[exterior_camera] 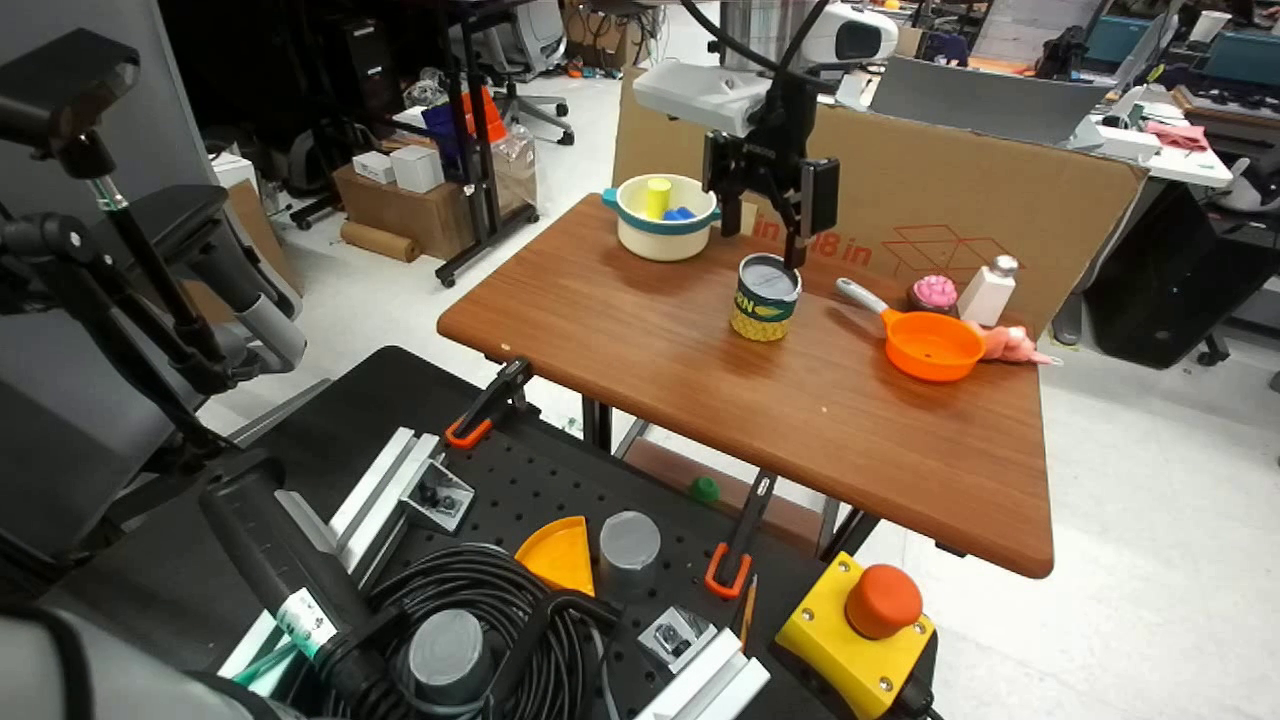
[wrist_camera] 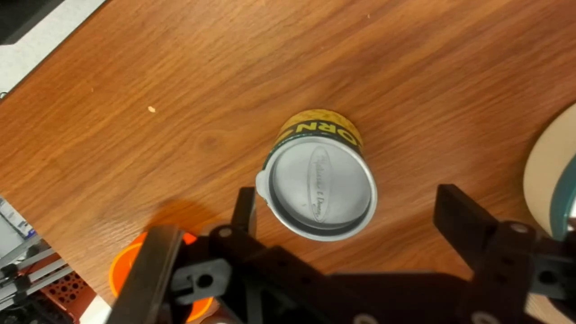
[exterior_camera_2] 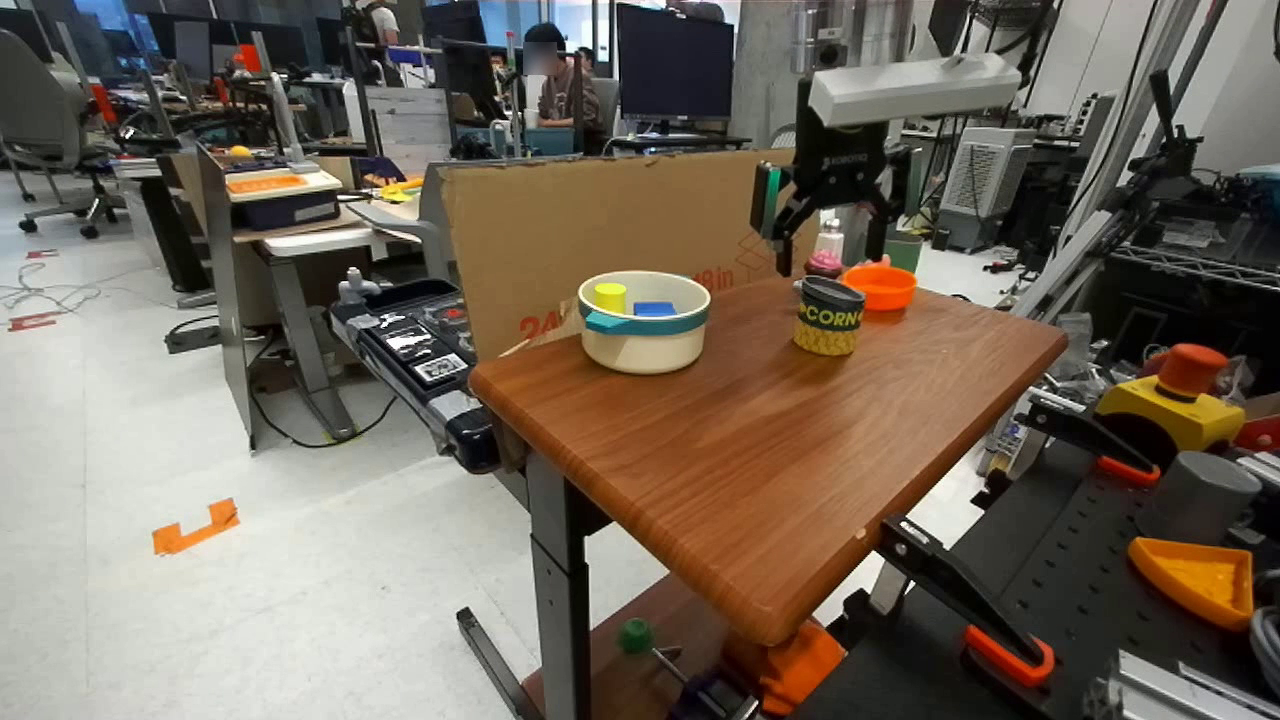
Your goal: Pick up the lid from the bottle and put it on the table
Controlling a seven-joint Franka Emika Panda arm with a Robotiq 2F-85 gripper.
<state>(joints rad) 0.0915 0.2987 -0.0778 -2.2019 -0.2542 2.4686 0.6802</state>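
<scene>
Just below 2 parted jaws, lid atop can.

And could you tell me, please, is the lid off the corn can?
No, the grey lid sits on the corn can in the wrist view.

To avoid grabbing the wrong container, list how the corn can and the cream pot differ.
The corn can is narrower than the cream pot. The corn can has a label reading CORN; the cream pot, a teal band. A grey lid covers the corn can; the cream pot is open, with yellow and blue pieces inside. Both stand upright on the table.
</scene>
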